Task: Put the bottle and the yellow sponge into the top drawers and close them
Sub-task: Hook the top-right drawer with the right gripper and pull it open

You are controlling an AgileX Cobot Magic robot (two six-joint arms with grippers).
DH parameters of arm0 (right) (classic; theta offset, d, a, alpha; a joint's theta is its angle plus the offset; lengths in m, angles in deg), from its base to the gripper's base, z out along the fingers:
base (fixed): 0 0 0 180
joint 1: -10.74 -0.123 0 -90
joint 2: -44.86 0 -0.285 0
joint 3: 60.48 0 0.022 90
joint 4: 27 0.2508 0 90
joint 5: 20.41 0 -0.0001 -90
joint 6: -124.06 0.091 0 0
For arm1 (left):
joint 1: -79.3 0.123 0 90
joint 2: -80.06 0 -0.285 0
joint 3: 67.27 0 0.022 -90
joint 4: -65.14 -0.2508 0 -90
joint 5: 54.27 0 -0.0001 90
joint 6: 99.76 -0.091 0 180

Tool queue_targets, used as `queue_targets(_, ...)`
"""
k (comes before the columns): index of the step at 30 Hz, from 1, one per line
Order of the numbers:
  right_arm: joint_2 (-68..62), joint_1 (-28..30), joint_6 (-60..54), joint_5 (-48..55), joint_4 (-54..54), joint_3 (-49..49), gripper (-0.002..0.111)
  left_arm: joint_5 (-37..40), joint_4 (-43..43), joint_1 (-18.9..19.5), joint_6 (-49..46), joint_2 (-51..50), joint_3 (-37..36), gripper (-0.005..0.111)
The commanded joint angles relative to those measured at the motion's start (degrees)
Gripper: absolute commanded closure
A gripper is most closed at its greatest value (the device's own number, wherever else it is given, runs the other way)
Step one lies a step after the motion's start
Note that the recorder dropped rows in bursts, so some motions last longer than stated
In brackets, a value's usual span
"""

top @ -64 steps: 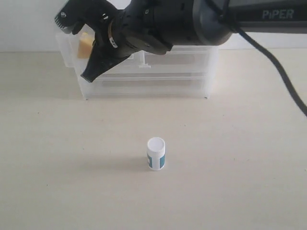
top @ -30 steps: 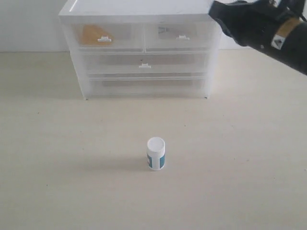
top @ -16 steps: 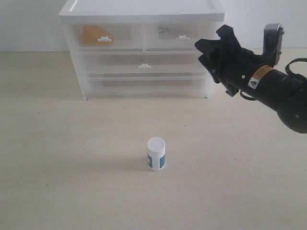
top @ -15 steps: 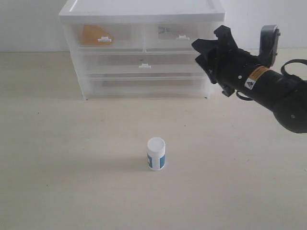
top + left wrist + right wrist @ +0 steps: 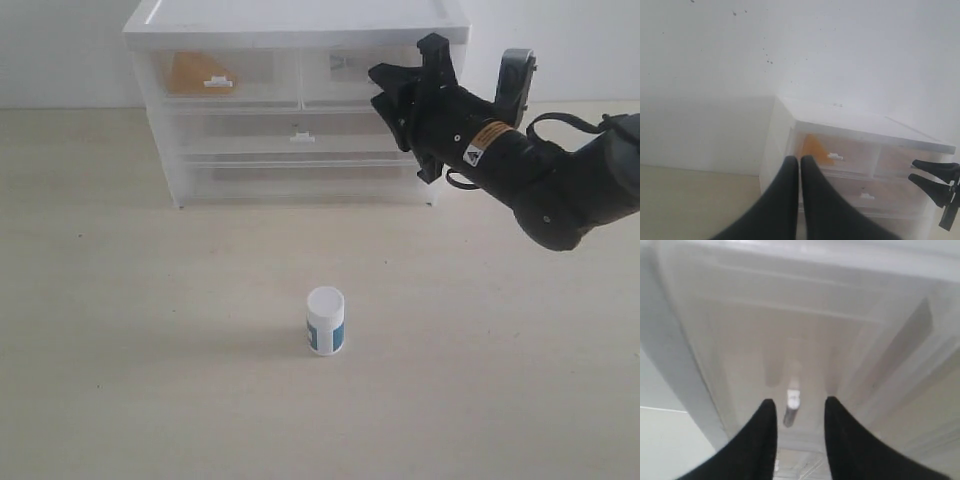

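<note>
The white bottle [image 5: 325, 320] with a blue-teal band stands upright on the table, well in front of the cabinet [image 5: 300, 20], and nothing touches it. The yellow sponge [image 5: 190, 72] lies inside the top left drawer [image 5: 255, 80], which is pushed in; the left wrist view also shows the sponge [image 5: 813, 146]. My right gripper [image 5: 385, 90] is open in front of the top right drawer [image 5: 335, 65]. In the right wrist view that drawer's tab handle [image 5: 792, 399] lies between the spread fingers of the right gripper [image 5: 799, 404], and contact cannot be told. My left gripper [image 5: 800, 160] is shut and empty, away from the cabinet.
Two full-width lower drawers [image 5: 300, 135] sit shut under the top pair. The pale table [image 5: 150, 330] spreads wide around the bottle. A white wall stands behind the cabinet. The left arm is out of the exterior view.
The left arm has stayed out of the exterior view, and the right arm has left the top left drawer, now shut with the sponge in it. The right arm moved right, from there to the top right drawer.
</note>
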Motion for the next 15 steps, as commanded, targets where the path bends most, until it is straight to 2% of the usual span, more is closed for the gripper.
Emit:
queue_targets(1, -0.41, 0.26, -0.70, -0.09, 3.85, 2.05, 0.105, 0.01, -0.29, 0.12, 0.28, 0.40, -0.19, 0.103)
queue_targets(4, -0.41, 0.26, -0.87, -1.66, 3.39, 1.65, 0.108, 0.18, -0.40, 0.12, 0.12, 0.40, -0.19, 0.103)
queue_targets(6, -0.41, 0.26, -1.37, -6.71, 1.84, 0.28, 0.108, 0.18, -0.57, 0.12, 0.12, 0.40, -0.19, 0.103)
queue_targets(9, 0.36, 0.26, -1.10, -8.03, 1.45, -4.53, 0.108, 0.18, -0.57, 0.12, 0.12, 0.40, -0.19, 0.103)
queue_targets(12, 3.12, 0.26, -6.31, -8.03, -0.36, -11.10, 0.108, 0.18, -0.57, 0.12, 0.12, 0.40, -0.19, 0.103)
queue_targets(15, 7.61, 0.15, -12.56, -8.03, -6.91, -17.68, 0.108, 0.43, -0.56, 0.12, 0.12, 0.40, -0.19, 0.103)
